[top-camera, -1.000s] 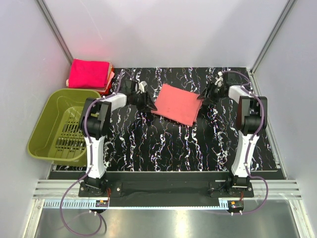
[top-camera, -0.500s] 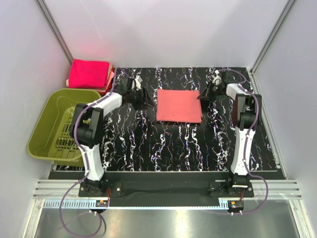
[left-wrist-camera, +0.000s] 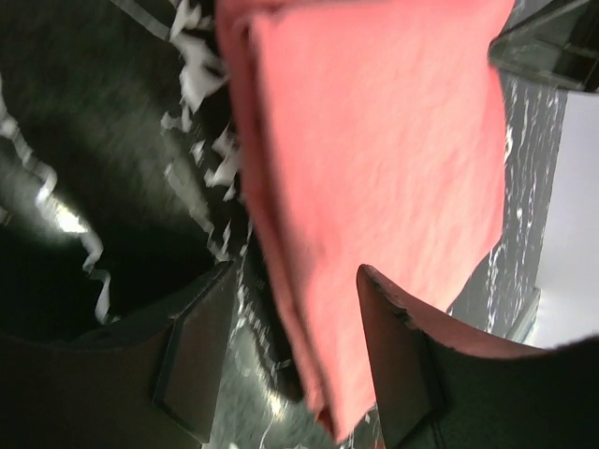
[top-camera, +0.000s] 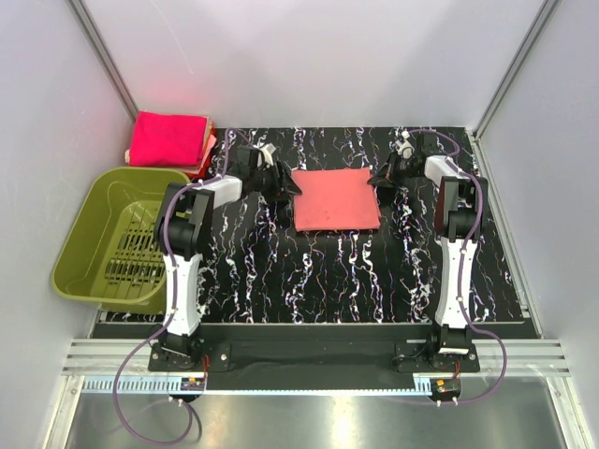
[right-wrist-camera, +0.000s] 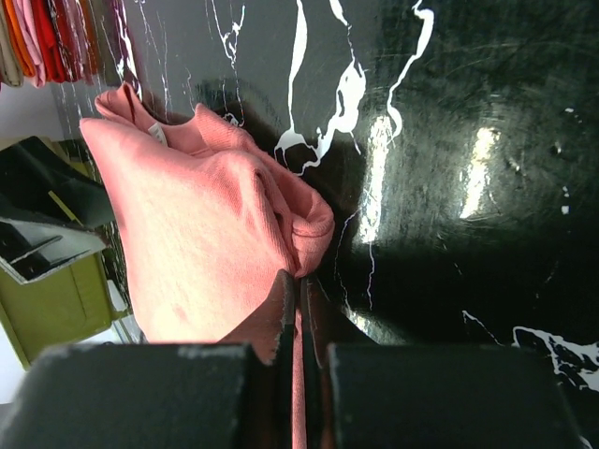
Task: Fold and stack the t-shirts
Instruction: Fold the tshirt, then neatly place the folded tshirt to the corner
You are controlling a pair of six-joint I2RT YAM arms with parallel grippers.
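No readable text, labels or numbers anywhere

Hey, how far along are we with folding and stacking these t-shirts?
Done: a magenta stack sits at the back left, and the basket looks empty. In hand: the salmon t-shirt lies folded flat, right pincer shut on its edge, left pincer open at the other. Left: moving it onto the stack.

The salmon-pink folded cloth t-shirt (top-camera: 337,199) looks soft and matt, with a fine grain and thick, puffy folded edges. The black table top with white marble streaks (top-camera: 309,271) is smooth and very shiny, with bright light gleaming on it. The olive-green plastic basket (top-camera: 80,245) is hard and a little glossy. The stack of bright pink folded cloth shirts (top-camera: 168,138) looks soft and dull. The silver metal rails (top-camera: 533,355) shine.
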